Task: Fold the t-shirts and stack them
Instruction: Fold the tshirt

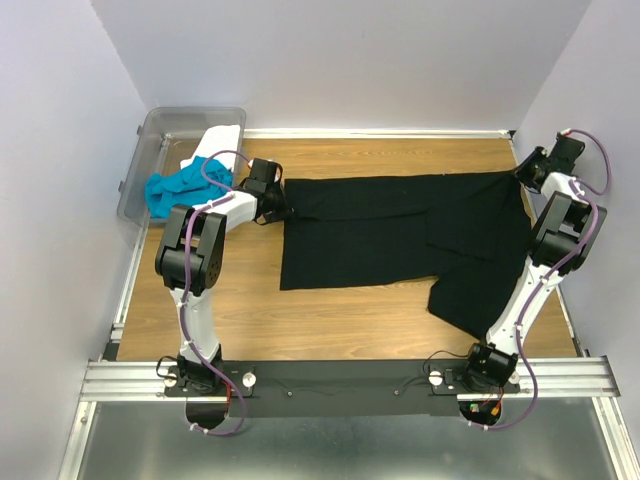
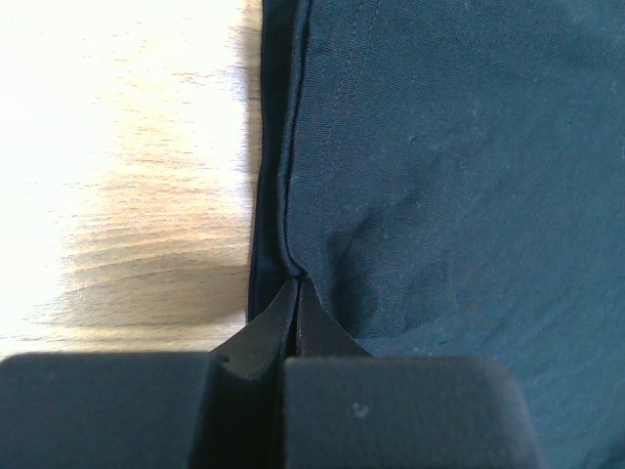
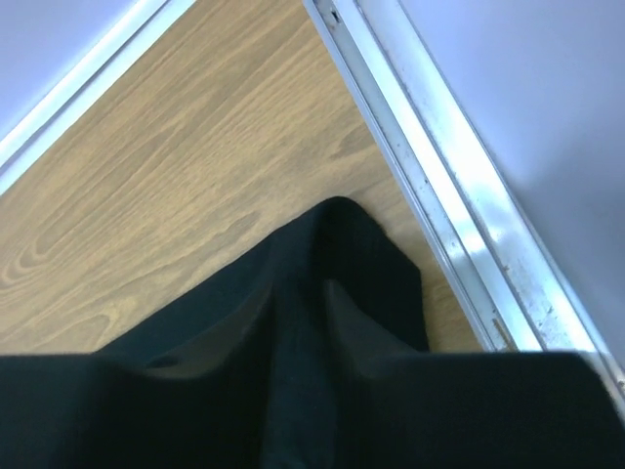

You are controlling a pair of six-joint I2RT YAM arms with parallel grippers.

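Black t-shirt (image 1: pixel 400 230): top view, we log it spread flat on the table (image 1: pixel 250 320), with the turquoise t-shirt (image 1: pixel 175 190) and white t-shirt (image 1: pixel 225 135) at the bin (image 1: pixel 160 125). Left wrist: left gripper (image 2: pixel 298 288) clamped tight on its hem (image 2: pixel 283 176); so thin a bite could slip under pull. Right wrist: right gripper (image 3: pixel 308 283), black against black cloth, stands a little open; we cannot tell what it holds. A lost grip there would skew the fold.

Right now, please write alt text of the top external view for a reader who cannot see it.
A large plain black cloth t-shirt lies spread on a wooden table, the left gripper shut on its left edge and the right gripper at its far right corner. A clear plastic bin at far left holds a turquoise-blue shirt and a white shirt.
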